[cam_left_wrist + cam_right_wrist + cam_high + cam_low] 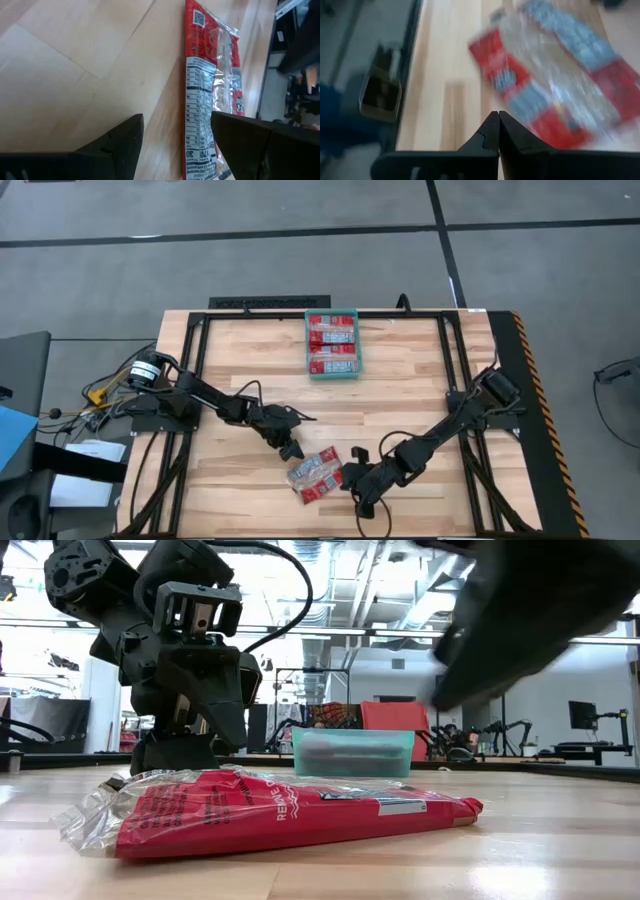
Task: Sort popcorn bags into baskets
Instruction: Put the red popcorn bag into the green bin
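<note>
**Loose packet at the near edge, two arms beside it**

A single flat red popcorn bag with silvery-white and blue print lies on the light wooden desk near its front edge, roughly at mid-width. From table height the bag reads as a crinkled red packet with clear sealed ends lying flat on the wood. In the left wrist view the packet shows its white nutrition panel facing up.

Well apart from the bag, at the far edge of the desk, stands the small translucent teal-green rectangular plastic basket. It holds more red popcorn packets, lying flat and filling it from end to end. The low view shows the same basket behind the loose bag.

The left end effector sits just beside the bag, at its far left corner. Its two dark fingers are spread apart with bare wood between them and the packet's edge close to one finger; it grips nothing.

The right end effector is at the bag's right side, held above the desk and not touching the packet. Its fingers are pressed together with nothing between them, and the packet lies ahead of the tips.

Both arms reach in low over the desk from their mounts at its left and right edges.
</note>
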Robot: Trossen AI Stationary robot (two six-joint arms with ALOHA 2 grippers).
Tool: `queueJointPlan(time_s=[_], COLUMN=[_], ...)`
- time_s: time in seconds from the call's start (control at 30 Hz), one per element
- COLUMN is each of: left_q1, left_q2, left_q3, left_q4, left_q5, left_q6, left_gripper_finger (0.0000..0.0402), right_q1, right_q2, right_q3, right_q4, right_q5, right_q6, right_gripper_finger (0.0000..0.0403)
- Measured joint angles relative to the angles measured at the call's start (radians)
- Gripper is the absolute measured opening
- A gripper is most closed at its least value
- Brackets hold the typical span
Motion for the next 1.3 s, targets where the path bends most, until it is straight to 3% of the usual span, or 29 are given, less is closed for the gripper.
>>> queueJointPlan(time_s=[0.33, 1.0, 1.3], left_q1=[-0.051, -0.068, -0.069], left_q2=[0.0, -0.001, 0.0], left_q3=[-0.001, -0.001, -0.001], left_q4=[0.008, 0.002, -0.013], left_q5=[-0.044, -0.081, -0.132], left_q6=[-0.065, -0.104, -0.104], left_gripper_finger=[0.0223, 0.0223, 0.0223], right_q1=[-0.035, -0.247, -0.153], right_q2=[0.112, 0.08, 0.0], right_q3=[0.009, 0.012, 0.017], right_q4=[0.119, 0.088, 0.021], right_q5=[-0.02, 0.058, 0.087], right_q6=[0.048, -0.049, 0.041], right_gripper_finger=[0.0019, 0.0015, 0.0024])
